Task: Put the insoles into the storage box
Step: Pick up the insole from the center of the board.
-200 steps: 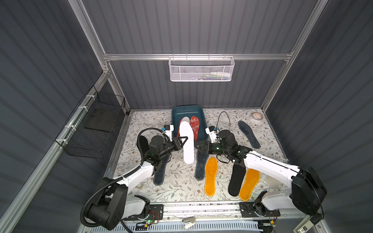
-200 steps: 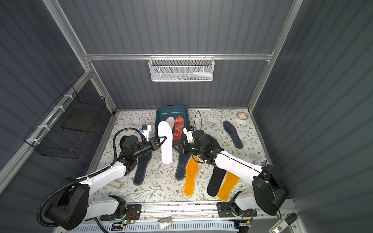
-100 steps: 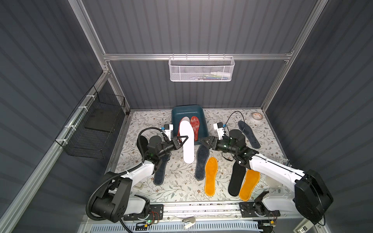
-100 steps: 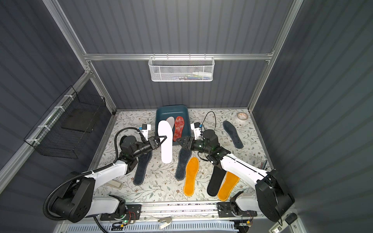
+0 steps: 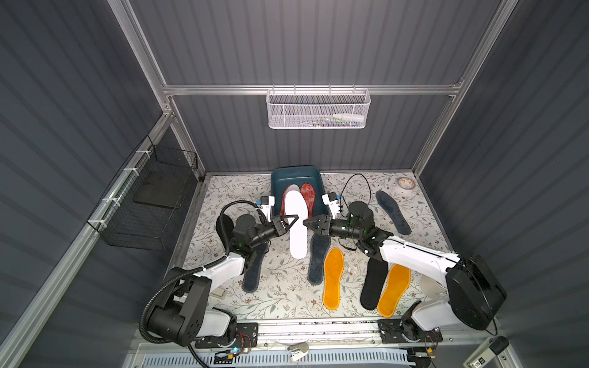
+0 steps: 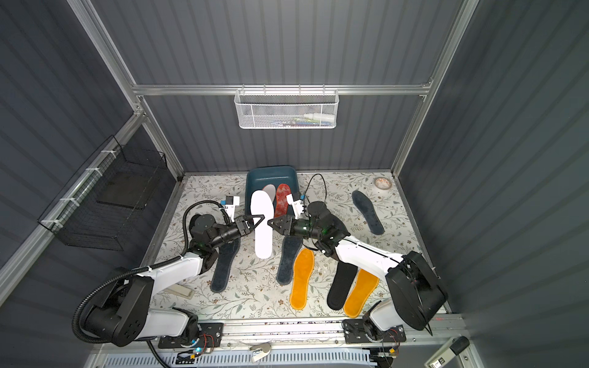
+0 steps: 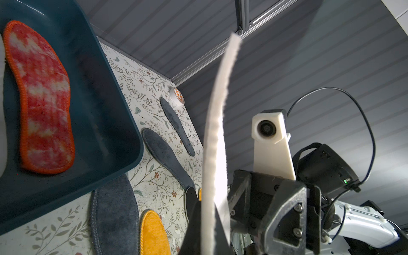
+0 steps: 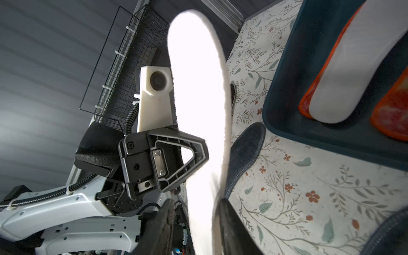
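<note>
A white insole (image 5: 296,229) (image 6: 262,229) hangs over the table in front of the teal storage box (image 5: 294,170) (image 6: 271,170). My left gripper (image 5: 295,218) (image 7: 207,223) is shut on its left edge. My right gripper (image 5: 305,221) (image 8: 196,220) is at the opposite edge. Its jaws straddle that edge, and a gap still shows beside one finger. In the box lie a mottled red-orange insole (image 5: 308,199) and a pale one (image 5: 294,188). On the table lie dark grey-blue insoles (image 5: 255,267) (image 5: 318,258) (image 5: 392,212), orange ones (image 5: 333,278) (image 5: 393,290) and a black one (image 5: 374,283).
A white mesh basket (image 5: 318,110) hangs on the back wall. A black wire basket (image 5: 149,200) hangs on the left wall. A small round object (image 5: 405,184) sits at the back right corner. A beige flat piece (image 5: 220,291) lies by the left arm's base.
My right gripper has risen a little at the white insole's right edge, and its jaws have narrowed around it. The left gripper has kept hold of the insole.
</note>
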Robot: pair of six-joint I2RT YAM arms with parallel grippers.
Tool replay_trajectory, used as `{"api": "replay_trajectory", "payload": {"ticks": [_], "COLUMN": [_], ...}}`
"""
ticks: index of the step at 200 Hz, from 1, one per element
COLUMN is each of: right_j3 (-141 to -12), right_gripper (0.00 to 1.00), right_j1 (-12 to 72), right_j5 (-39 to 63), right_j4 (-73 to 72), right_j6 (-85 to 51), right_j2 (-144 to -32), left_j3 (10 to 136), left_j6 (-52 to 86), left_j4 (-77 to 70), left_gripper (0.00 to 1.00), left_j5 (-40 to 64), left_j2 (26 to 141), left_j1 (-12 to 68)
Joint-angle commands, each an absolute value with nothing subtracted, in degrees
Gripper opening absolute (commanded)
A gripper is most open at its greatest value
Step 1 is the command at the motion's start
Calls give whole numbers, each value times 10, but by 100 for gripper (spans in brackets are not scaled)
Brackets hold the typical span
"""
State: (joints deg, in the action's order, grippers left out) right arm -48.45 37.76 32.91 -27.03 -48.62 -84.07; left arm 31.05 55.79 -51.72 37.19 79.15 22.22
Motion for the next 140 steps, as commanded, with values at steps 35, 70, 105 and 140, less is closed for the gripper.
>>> {"api": "replay_trajectory", "payload": {"ticks": [35, 70, 105, 140], "right_j3": [-501, -504, -511, -518], "right_gripper": [0, 0, 5, 38], "right_j1": [381, 381, 381, 381], "right_j5": [327, 322, 322, 329], "right_j4": [-271, -263, -254, -260], "right_j6": [-488, -488, -487, -491], "right_j2": [-843, -843, -848, -856], "left_j3": [310, 310, 310, 310], "left_j6": [561, 562, 561, 563], "left_j4": [-535, -534, -538, -546], "left_gripper": [0, 2, 0, 0], "left_j5": [383, 383, 386, 393], "left_j2": [796, 796, 793, 794], "left_j1": [221, 221, 221, 221]}}
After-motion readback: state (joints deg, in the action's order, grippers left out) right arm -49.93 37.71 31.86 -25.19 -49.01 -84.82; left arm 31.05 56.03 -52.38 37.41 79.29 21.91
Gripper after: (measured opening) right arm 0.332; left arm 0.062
